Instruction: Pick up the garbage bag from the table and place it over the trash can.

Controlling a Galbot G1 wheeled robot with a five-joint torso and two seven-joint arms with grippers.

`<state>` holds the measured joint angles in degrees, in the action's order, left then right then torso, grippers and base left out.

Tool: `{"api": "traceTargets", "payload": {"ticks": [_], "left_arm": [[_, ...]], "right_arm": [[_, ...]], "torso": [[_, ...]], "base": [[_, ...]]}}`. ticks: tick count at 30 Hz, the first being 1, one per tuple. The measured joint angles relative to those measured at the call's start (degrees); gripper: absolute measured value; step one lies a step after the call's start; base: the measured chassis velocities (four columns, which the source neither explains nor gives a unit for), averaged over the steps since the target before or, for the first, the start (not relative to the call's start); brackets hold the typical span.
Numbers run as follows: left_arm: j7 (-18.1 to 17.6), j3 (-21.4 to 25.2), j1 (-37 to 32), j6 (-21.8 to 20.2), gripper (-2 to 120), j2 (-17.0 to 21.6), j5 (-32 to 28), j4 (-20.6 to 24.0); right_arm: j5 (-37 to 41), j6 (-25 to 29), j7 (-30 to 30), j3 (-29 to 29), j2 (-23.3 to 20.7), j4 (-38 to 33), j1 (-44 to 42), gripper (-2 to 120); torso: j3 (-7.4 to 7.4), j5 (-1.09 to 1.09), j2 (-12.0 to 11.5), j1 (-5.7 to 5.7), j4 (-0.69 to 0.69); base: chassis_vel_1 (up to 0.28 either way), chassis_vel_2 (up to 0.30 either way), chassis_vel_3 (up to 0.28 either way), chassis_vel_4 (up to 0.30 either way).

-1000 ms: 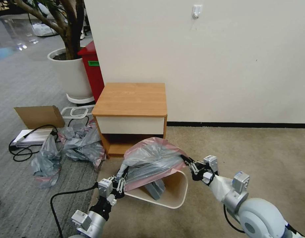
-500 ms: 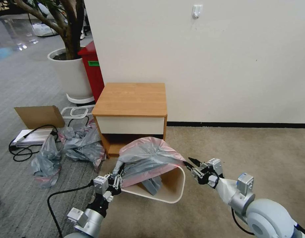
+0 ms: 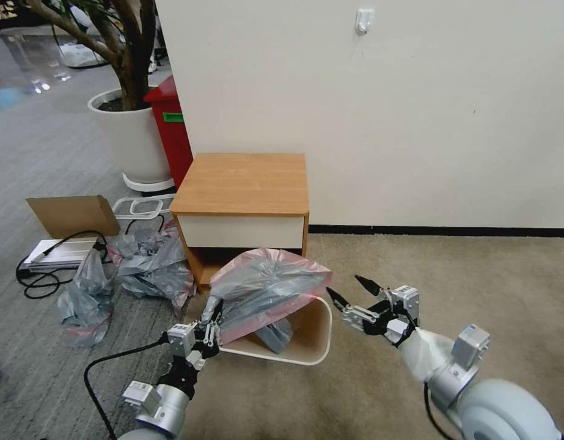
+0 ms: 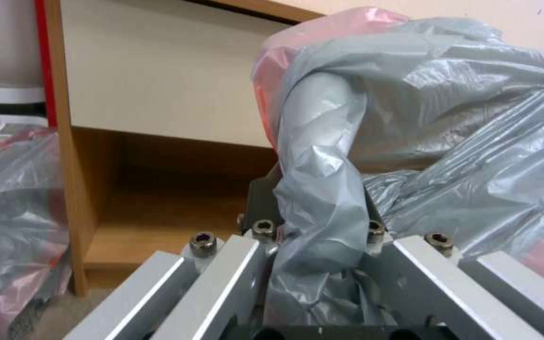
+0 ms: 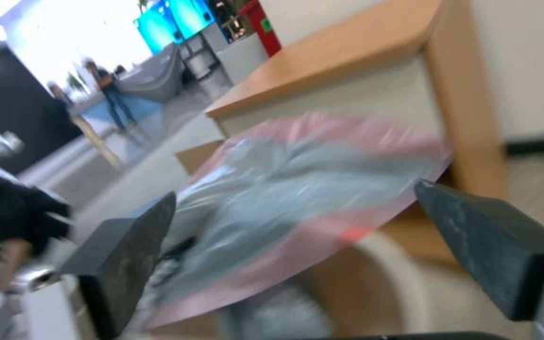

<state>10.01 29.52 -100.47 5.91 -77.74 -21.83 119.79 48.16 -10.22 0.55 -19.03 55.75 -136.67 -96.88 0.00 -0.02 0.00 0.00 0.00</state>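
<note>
The garbage bag [image 3: 263, 284], thin grey plastic with a pink band, is draped over the upper rim of the cream trash can [image 3: 321, 342]. The can is upright with its mouth facing up, on the carpet in front of the table [image 3: 242, 183]. My left gripper [image 3: 211, 318] is shut on the bag's left edge; in the left wrist view a twisted fold of the garbage bag [image 4: 322, 189] runs between the fingers. My right gripper [image 3: 349, 292] is open just right of the bag, apart from it. The right wrist view has the garbage bag [image 5: 297, 198] beyond its spread fingertips [image 5: 127, 255].
Other crumpled grey-and-pink bags [image 3: 153, 263] lie on the floor left of the table, beside a cardboard box [image 3: 74, 214] and black cables [image 3: 43, 281]. A red bin [image 3: 172, 134] and a white planter [image 3: 132, 134] stand behind. Bare carpet stretches to the right.
My right gripper let go of the bag's right edge, opened and drew back to the right. My left gripper moved left with the bag, and the can shifted left with it.
</note>
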Motion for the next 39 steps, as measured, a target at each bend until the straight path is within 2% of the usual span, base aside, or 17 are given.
{"api": "traceTargets", "payload": {"ticks": [5,12,17,21,30,32,35,36,39], "left_arm": [[-0.02,-0.39,0.14,0.14,7,-0.04,-0.05,-0.13],[0.23,-0.76,0.17,0.51,7,-0.25,0.16,0.13],[0.39,-0.78,0.03,0.65,7,-0.27,0.24,0.29],[0.52,-0.87,-0.24,0.69,7,-0.27,0.43,0.48],[0.66,-1.43,-0.79,0.73,7,-0.52,1.18,0.51],[0.67,-1.52,-0.86,0.74,7,-0.57,1.36,0.51],[0.69,-1.9,-1.16,0.76,7,-0.65,1.65,0.42],[0.69,-1.9,-1.16,0.76,7,-0.65,1.65,0.42],[0.7,-2.06,-1.36,0.77,7,-0.69,1.72,0.38]], "right_arm": [[2.18,-0.57,-3.12,5.47,3.68,1.0,-0.47,99],[0.25,-2.58,-7.04,10.4,8.38,4.54,1.61,98],[-0.19,-2.29,-6.22,11.77,10.42,6.42,2.84,98],[-0.97,-0.58,-3.35,12.28,12.46,8.79,4.79,98],[-0.99,-0.09,-1.65,12.65,14.65,10.89,7.23,97],[-1.01,-0.05,-1.5,12.79,14.85,11.07,7.37,95],[-1.37,0.2,-0.86,13.47,15.22,11.95,7.71,84],[-1.37,0.2,-0.86,13.47,15.22,11.95,7.71,84],[-1.97,0.58,-0.05,13.76,15.5,12.65,7.87,69]], "torso": [[0.0,0.01,0.0,0.0,0.0],[0.0,0.02,0.0,0.0,0.0],[0.0,0.02,0.0,0.0,0.0],[0.0,0.02,0.0,0.0,0.0],[0.0,0.02,0.0,0.0,0.0],[0.0,0.02,0.0,0.0,0.0],[0.0,0.02,0.0,0.0,0.0],[0.0,0.02,0.0,0.0,0.0],[0.0,0.02,0.0,0.01,0.0]], "base": [[0.0,0.0,0.0,0.0],[0.0,0.0,0.0,0.0],[0.0,0.0,0.0,0.0],[0.0,0.0,0.0,0.0],[0.0,0.0,0.0,0.0],[0.0,0.0,0.0,0.0],[0.0,0.0,0.0,0.0],[0.0,0.0,0.0,0.0],[0.0,0.0,0.0,0.0]]}}
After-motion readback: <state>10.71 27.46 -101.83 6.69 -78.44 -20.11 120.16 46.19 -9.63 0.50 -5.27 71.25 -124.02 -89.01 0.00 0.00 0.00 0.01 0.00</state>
